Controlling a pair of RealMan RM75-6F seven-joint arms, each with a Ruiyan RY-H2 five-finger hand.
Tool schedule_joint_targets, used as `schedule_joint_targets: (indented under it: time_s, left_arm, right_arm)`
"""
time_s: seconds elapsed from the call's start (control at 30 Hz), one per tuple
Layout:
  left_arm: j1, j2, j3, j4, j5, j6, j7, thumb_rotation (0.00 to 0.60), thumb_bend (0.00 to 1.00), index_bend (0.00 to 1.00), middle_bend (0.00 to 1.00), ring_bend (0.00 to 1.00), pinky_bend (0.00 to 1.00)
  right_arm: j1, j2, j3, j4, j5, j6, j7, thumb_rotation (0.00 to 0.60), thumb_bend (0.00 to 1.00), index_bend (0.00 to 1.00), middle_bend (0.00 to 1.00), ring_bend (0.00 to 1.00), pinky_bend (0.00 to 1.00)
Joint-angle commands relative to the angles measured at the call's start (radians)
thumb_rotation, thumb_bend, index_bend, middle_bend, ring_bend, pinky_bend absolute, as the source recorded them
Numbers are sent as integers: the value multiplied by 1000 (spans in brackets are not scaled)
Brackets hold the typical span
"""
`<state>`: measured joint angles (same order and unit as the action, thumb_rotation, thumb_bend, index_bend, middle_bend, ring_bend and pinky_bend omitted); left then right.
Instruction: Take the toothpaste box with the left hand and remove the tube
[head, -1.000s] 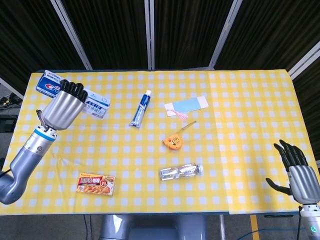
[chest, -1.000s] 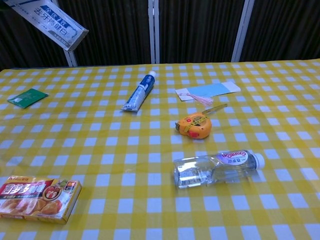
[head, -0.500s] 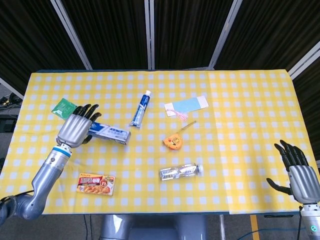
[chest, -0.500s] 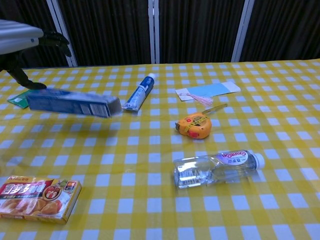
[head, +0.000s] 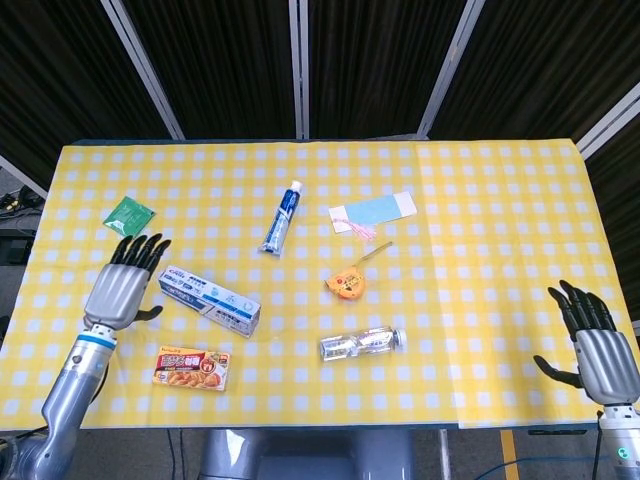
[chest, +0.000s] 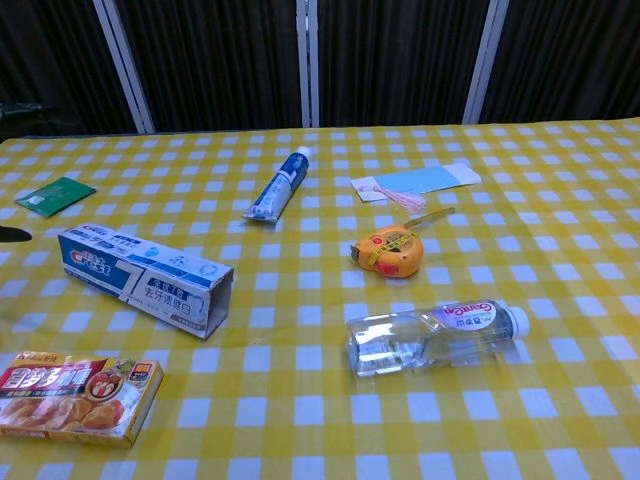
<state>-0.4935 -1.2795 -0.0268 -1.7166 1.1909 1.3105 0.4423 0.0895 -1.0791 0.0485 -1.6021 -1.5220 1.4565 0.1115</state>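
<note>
The blue and white toothpaste box (head: 210, 301) lies flat on the yellow checked cloth, its open end facing right (chest: 146, 279). The blue and white tube (head: 282, 217) lies apart from it toward the table's far middle (chest: 278, 184). My left hand (head: 124, 285) hovers just left of the box with its fingers spread, holding nothing; only a dark fingertip shows at the chest view's left edge. My right hand (head: 592, 340) hangs open at the table's near right corner.
A curry box (head: 193, 368) lies near the front left edge. An orange tape measure (head: 345, 284), a clear bottle (head: 362, 344), a light blue card with a tassel (head: 371, 212) and a green packet (head: 127, 213) lie spread about the cloth.
My left hand has brought the box down from above the table's far left, let go of it on the cloth and drawn back to the left. The right hand has stayed still.
</note>
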Motion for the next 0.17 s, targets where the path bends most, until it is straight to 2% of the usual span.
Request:
schedule_joint_targets:
  time_s: [0.03,0.17]
  left_arm:
    - [112,-23,57,46,108,151,-33,600,119,0,0,0,0]
    - [174,-32,77,73,153,231,-64,600,114,0,0,0,0]
  right_arm:
    - [0,-5,1,1,2,0,-11,600,83,5,0,0,0]
    - [0,-10,1,1,3,0,-24,600,83,5,0,0,0]
